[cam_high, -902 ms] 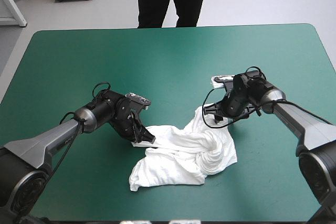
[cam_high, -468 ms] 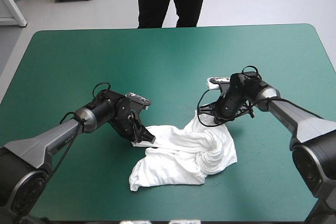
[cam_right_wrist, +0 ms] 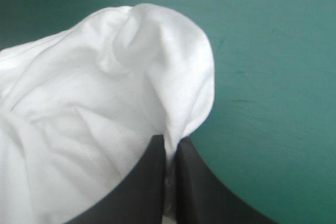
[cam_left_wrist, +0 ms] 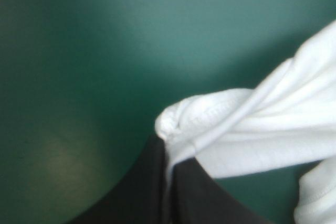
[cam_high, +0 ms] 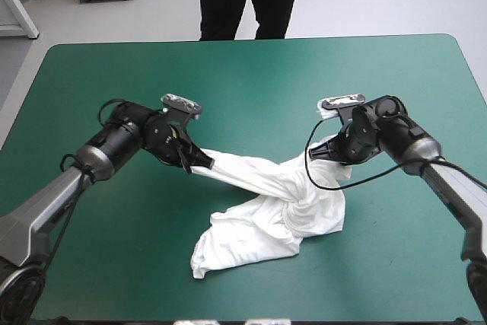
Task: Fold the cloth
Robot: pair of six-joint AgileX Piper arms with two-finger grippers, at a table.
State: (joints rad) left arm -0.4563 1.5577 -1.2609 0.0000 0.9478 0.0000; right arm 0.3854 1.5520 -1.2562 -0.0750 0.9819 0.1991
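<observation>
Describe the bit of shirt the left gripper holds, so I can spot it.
On the teal-green table, find the white T-shirt heaped near the middle. One taut strand stretches from the heap toward the left gripper, ending in a stitched hem pinched there.

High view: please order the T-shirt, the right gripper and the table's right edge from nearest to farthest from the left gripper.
1. T-shirt, held by the left gripper.
2. right gripper, across the T-shirt.
3. table's right edge, farthest out.
</observation>
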